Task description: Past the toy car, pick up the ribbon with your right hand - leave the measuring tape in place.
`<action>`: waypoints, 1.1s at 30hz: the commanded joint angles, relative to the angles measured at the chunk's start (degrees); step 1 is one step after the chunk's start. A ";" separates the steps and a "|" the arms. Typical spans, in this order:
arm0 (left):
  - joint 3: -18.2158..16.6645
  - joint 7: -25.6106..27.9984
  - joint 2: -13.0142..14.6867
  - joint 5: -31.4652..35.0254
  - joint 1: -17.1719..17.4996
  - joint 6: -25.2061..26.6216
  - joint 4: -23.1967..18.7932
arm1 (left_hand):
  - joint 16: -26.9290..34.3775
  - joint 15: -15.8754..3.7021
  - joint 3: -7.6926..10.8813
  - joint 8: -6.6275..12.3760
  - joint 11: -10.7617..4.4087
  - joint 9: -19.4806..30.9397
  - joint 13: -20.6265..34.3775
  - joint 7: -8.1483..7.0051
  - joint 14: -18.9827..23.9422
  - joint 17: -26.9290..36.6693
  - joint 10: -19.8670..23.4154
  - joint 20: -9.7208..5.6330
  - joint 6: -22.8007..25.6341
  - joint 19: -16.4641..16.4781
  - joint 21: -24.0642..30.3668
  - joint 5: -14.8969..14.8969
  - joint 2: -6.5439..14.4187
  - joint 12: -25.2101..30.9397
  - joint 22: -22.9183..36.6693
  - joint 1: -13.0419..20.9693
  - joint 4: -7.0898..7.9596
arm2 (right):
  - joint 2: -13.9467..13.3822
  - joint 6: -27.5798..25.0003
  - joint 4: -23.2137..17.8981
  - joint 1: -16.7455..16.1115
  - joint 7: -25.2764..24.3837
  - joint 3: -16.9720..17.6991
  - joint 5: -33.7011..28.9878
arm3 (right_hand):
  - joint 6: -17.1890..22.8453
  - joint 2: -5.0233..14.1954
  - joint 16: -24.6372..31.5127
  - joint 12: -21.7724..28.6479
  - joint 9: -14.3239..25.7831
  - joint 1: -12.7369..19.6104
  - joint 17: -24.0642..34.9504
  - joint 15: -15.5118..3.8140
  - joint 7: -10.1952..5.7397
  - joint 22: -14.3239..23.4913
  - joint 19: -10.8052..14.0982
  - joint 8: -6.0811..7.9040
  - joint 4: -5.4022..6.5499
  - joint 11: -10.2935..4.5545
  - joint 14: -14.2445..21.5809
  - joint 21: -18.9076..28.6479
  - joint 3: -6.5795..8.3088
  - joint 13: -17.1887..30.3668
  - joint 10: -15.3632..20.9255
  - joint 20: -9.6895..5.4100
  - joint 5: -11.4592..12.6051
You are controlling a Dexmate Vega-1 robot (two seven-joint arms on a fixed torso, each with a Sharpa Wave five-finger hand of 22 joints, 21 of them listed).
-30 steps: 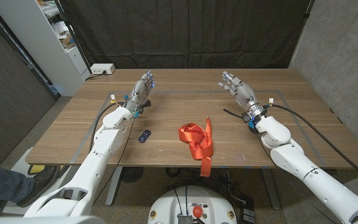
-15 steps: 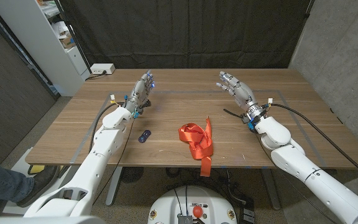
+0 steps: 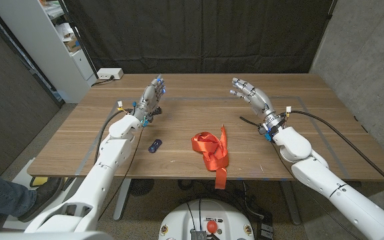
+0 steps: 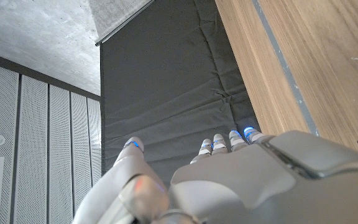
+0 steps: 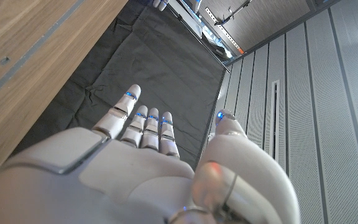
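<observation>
An orange-red ribbon (image 3: 211, 150) lies crumpled near the table's front edge, one tail hanging over it. A small dark blue toy car (image 3: 155, 145) sits to its left. My right hand (image 3: 253, 97) is raised over the table's back right, fingers apart, holding nothing, well behind and to the right of the ribbon. In the right wrist view its fingers (image 5: 143, 124) stretch toward the black curtain. My left hand (image 3: 153, 97) stands at the back left, fingers extended and empty, and the left wrist view shows its fingers (image 4: 222, 144).
A wooden table (image 3: 185, 110) with thin tape lines on its top. A black curtain (image 3: 199, 33) hangs behind it. A white shelf unit (image 3: 65, 40) and a power strip (image 3: 109, 74) stand at the back left. A concrete wall (image 3: 365, 60) is at the right.
My right hand has drifted slightly left and toward the table's middle. The left hand, ribbon and toy car have not moved.
</observation>
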 commanded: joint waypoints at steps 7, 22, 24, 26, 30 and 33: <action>0.05 0.57 0.36 -0.13 0.69 0.27 -1.46 | 0.29 -0.02 0.01 0.30 0.21 0.15 0.05 0.08 -2.45 0.22 -0.57 0.20 0.28 -4.32 0.37 -0.19 0.53 0.54 0.29 0.30 -0.34 | -0.98 0.99 -2.07 -1.31 -2.05 0.71 -6.06 | 0.38 0.48 -0.41 -0.36 0.12 0.51 0.27 0.27 -0.11 0.10 -0.11 -0.07 -0.73 0.13 -0.73 -0.21 0.08 0.23 -0.65 -0.04 -0.10; 0.34 0.55 0.49 -0.09 0.63 0.36 -1.37 | 0.26 0.01 -0.03 0.28 0.23 0.15 0.04 0.09 -2.48 0.23 -0.60 0.24 0.36 -4.36 0.37 -0.34 0.60 0.52 0.30 0.31 -0.46 | -1.89 0.38 -4.18 -3.00 -4.47 1.27 -12.39 | 0.39 0.49 -0.82 -0.67 0.13 0.95 0.23 0.10 -0.21 0.11 -0.62 -0.23 -1.15 0.02 -1.29 -0.51 0.26 0.26 -1.10 0.01 -0.03; 0.34 0.55 0.57 -0.07 0.66 0.42 -1.52 | 0.26 0.02 -0.03 0.29 0.22 0.15 0.04 0.11 -2.48 0.23 -0.58 0.26 0.39 -4.37 0.37 -0.36 0.62 0.53 0.30 0.32 -0.48 | -1.91 0.27 -4.52 -3.29 -4.98 1.32 -13.54 | 0.40 0.47 -0.85 -0.68 0.13 1.04 0.21 0.11 -0.33 0.11 -0.62 -0.26 -1.23 -0.02 -1.27 -0.52 0.28 0.26 -1.08 0.06 -0.03; 0.26 0.46 0.61 -0.21 0.70 0.42 -1.58 | 0.27 0.01 -0.04 0.30 0.21 0.15 0.04 0.09 -2.45 0.23 -0.57 0.25 0.44 -4.39 0.37 -0.38 0.63 0.53 0.30 0.32 -0.50 | -1.93 0.19 -4.85 -3.54 -5.36 1.35 -14.50 | 0.40 0.47 -0.87 -0.69 0.13 1.06 0.21 0.08 -0.34 0.11 -0.64 -0.28 -1.26 0.04 -1.28 -0.53 0.29 0.26 -1.09 0.04 -0.02; 0.21 0.41 0.84 -0.19 0.80 0.55 -1.84 | 0.27 0.03 -0.05 0.33 0.38 0.15 0.04 0.06 -2.44 0.23 -0.46 0.27 0.55 -4.40 0.37 -0.42 0.65 0.57 0.30 0.32 -0.53 | -1.91 -0.03 -5.32 -3.83 -5.59 1.30 -15.50 | 0.44 0.46 -0.88 -0.70 0.13 1.10 0.21 0.12 -0.32 0.11 -0.71 -0.28 -1.30 0.03 -1.27 -0.57 0.31 0.27 -1.08 0.09 -0.02; 0.20 0.34 0.94 -0.19 0.82 0.54 -1.89 | 0.30 0.06 -0.05 0.32 0.41 0.15 0.04 0.07 -2.36 0.23 -0.37 0.28 0.55 -4.41 0.37 -0.45 0.67 0.60 0.30 0.33 -0.55 | -1.82 -0.07 -5.46 -3.91 -5.66 1.23 -16.00 | 0.46 0.45 -0.89 -0.72 0.14 1.13 0.21 0.11 -0.28 0.10 -0.71 -0.29 -1.34 0.06 -1.24 -0.57 0.32 0.27 -1.08 0.10 -0.02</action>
